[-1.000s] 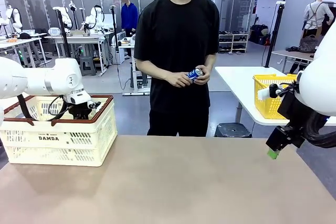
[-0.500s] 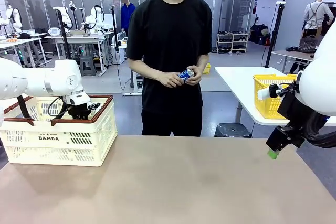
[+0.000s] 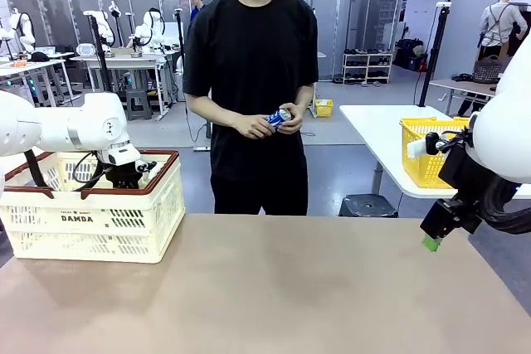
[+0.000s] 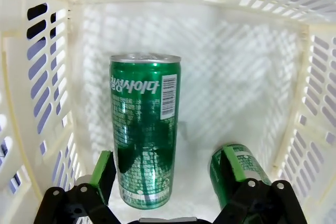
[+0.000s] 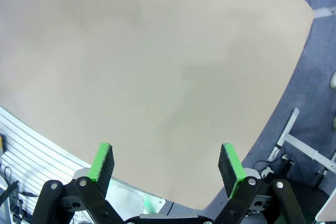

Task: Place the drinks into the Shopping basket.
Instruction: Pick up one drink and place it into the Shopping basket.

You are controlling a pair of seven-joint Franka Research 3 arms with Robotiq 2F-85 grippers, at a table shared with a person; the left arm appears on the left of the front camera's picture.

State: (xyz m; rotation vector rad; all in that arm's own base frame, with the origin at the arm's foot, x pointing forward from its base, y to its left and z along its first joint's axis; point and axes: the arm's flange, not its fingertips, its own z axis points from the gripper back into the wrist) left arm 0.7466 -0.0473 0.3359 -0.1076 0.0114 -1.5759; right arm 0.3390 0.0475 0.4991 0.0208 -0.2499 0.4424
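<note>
Front view: person (image 3: 249, 55) holding 1 can (image 3: 279, 118), probably blue, shifted left.

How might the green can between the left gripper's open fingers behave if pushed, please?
The green can looks stiff, with a glossy round wall: probably slippery and apt to roll when lying. Tall and slim, it would likely tip when standing.

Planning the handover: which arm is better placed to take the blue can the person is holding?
Probably right: the right gripper hangs open and empty at the table's edge, while the left gripper is down in the Shopping basket, fingers astride a green can lying on its side.
</note>
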